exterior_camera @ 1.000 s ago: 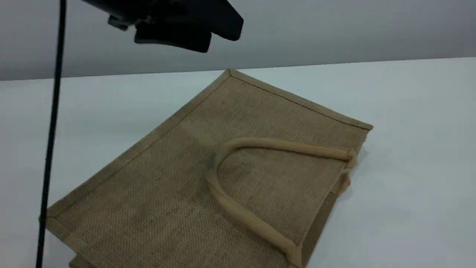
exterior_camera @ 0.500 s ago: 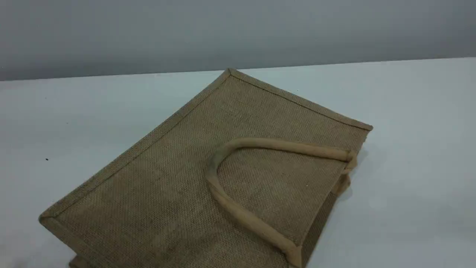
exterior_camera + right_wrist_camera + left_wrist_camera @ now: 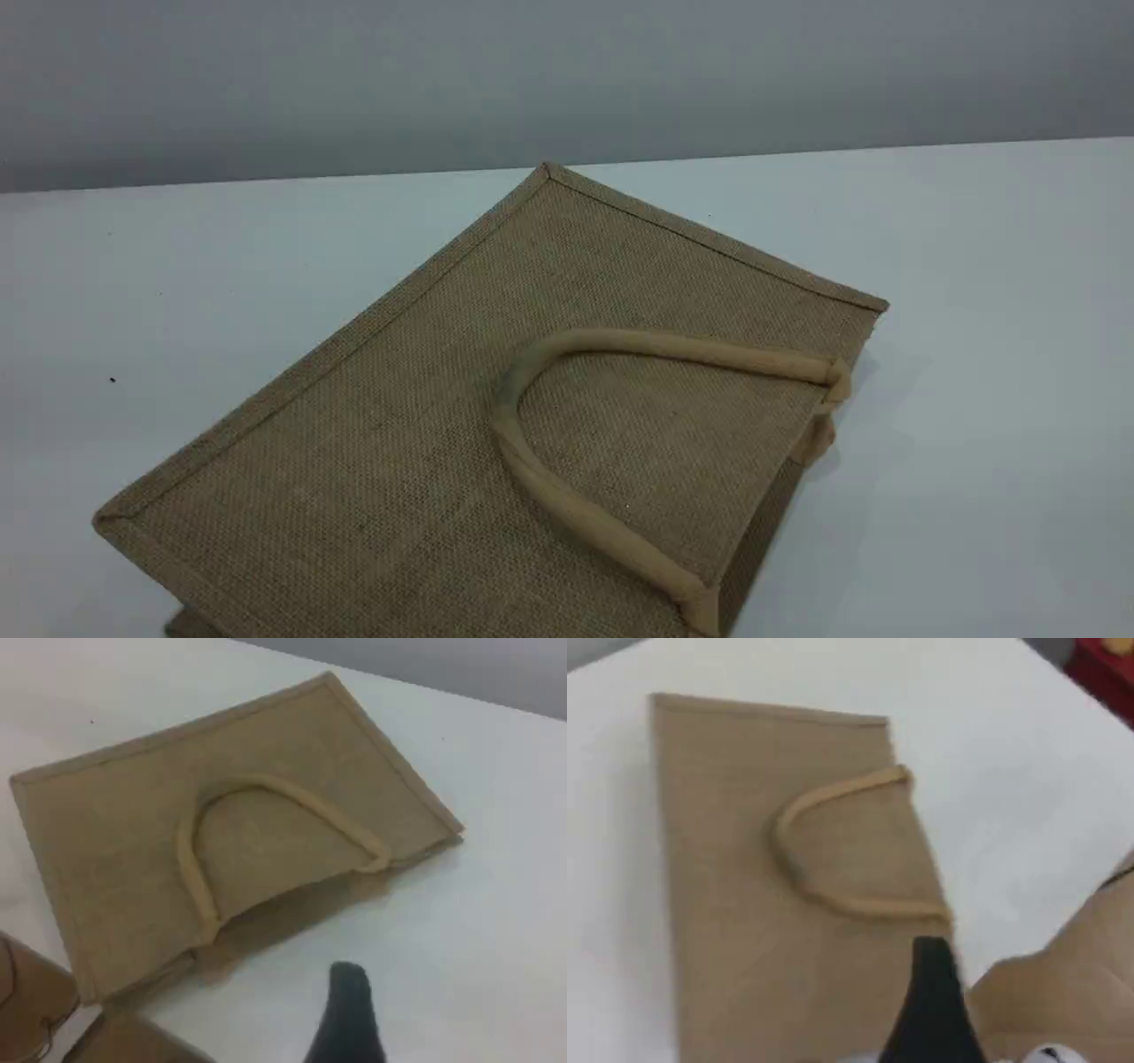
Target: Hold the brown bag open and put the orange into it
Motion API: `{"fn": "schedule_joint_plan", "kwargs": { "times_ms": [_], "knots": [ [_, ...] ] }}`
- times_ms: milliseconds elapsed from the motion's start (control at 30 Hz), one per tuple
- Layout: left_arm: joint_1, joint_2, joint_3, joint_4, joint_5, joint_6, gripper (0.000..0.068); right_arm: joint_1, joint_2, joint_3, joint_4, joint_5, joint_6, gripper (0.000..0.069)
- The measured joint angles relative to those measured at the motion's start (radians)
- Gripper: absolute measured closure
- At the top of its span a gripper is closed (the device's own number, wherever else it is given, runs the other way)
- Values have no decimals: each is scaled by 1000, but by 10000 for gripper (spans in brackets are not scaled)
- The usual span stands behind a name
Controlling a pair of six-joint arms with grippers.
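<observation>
The brown bag point(image 3: 496, 416) lies flat on the white surface point(image 3: 974, 354), mouth toward four o'clock, one beige handle point(image 3: 567, 505) looped on top. Left gripper point(image 3: 930, 948) and right gripper point(image 3: 347, 970) hover above, jaws shut, holding nothing.

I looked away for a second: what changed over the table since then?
The dark arm and its black cable, seen a second ago at the scene view's top left, have left that view. The brown bag lies flat as before, handle on top. Nothing was grasped or released.
</observation>
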Motion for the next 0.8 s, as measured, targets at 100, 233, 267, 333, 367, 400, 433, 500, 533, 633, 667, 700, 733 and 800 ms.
{"fn": "schedule_joint_plan", "kwargs": {
  "times_ms": [100,233,267,333,367,400,433,500,533,633,667,700,733,800],
  "knots": [
    [1,-100,0,92,57,-74,201,0,1,0,-2,1,0,204],
    [1,-228,47,214,88,-175,201,0,2,0,-2,1,1,204],
    [1,-261,68,242,88,-195,201,0,2,0,-2,1,1,204],
    [1,-318,116,280,87,-224,203,0,2,0,-2,1,1,204],
    [1,-347,147,294,87,-225,204,0,2,0,-2,1,1,204],
    [1,-375,174,300,85,-225,206,0,2,0,-2,1,1,204],
    [1,-396,207,306,81,-231,209,0,2,0,-2,1,1,204],
    [1,-443,279,323,57,-251,214,1,2,0,-2,1,1,204],
    [1,-464,310,330,39,-259,217,1,2,0,-2,1,1,204],
    [1,-516,412,340,-35,-274,220,1,2,0,-2,1,1,204],
    [1,-528,444,340,-49,-274,220,1,2,0,-2,1,1,204],
    [1,-541,473,340,-58,-274,220,-1,2,0,-2,1,1,204],
    [1,-551,499,340,-60,-274,220,-10,2,0,-2,1,1,204],
    [1,-559,531,340,-60,-274,222,-40,2,0,-2,1,1,204]
  ]
}}
